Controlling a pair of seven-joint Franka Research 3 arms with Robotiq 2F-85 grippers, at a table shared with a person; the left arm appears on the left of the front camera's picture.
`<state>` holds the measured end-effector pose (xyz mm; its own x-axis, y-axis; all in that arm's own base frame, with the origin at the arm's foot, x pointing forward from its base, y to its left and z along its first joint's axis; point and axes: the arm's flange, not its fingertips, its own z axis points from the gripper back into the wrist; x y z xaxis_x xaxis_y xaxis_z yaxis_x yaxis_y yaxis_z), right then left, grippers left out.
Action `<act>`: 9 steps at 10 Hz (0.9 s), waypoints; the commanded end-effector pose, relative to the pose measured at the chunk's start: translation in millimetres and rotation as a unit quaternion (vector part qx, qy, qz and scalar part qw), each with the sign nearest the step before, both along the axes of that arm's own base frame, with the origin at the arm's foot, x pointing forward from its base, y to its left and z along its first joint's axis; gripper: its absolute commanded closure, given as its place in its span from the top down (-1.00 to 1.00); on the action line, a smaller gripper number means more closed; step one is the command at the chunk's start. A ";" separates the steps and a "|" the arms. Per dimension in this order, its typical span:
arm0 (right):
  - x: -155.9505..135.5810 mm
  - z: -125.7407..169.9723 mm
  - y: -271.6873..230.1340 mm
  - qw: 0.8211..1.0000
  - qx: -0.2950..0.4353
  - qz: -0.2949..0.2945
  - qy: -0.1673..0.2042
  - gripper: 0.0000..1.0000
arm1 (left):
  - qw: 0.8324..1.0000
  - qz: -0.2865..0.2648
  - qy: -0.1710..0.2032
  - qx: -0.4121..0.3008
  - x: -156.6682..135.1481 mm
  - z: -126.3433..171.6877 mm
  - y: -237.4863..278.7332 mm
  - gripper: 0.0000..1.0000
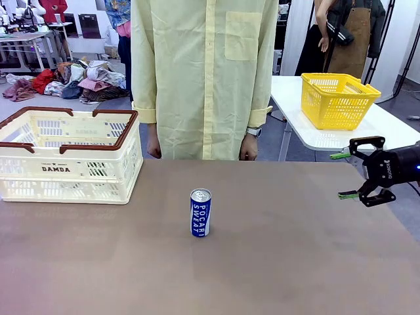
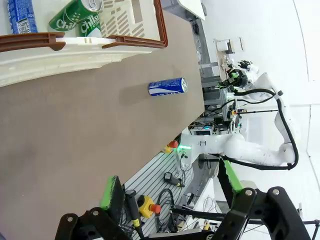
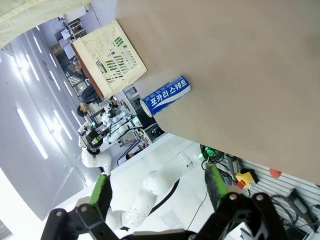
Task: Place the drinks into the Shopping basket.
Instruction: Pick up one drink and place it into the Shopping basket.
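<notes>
Brown table [image 1: 295, 262]; white side table [image 1: 308, 125]; clothes heap [image 1: 79, 82] on floor.

the right tool [image 1: 349, 176] hangs at the right edge with jaws wide apart, holding nothing. the left tool [image 2: 170, 192] is likewise spread wide and empty.

The front camera faces across the table [image 1: 295, 262] toward a standing person [image 1: 203, 72]. Both wrist cameras, rolled sideways, look from closer in; all three views share the blue can [image 1: 200, 212] at mid-frame.
</notes>
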<state>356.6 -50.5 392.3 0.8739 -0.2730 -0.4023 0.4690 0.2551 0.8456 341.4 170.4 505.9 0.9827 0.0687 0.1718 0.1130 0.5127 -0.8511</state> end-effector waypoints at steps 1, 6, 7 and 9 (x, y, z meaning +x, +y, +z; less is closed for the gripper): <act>-0.3 4.4 -0.1 1.000 0.000 0.000 0.007 1.00 | 1.000 -0.001 0.002 0.003 -4.8 -1.3 -0.4 1.00; -0.3 4.4 -0.1 1.000 0.000 0.000 0.007 1.00 | 1.000 -0.001 0.002 0.003 -4.8 -1.3 -0.4 1.00; -0.3 4.4 -0.1 1.000 0.000 0.000 0.007 1.00 | 1.000 -0.001 0.002 0.003 -4.8 -1.3 -0.4 1.00; -0.3 4.4 -0.1 1.000 0.000 0.000 0.007 1.00 | 1.000 0.000 0.000 0.000 0.0 0.0 0.0 1.00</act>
<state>356.6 -50.5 392.3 0.8739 -0.2730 -0.4023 0.4690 0.2551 0.8456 341.5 170.4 505.7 0.9828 0.0687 0.1714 0.1126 0.5127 -0.8512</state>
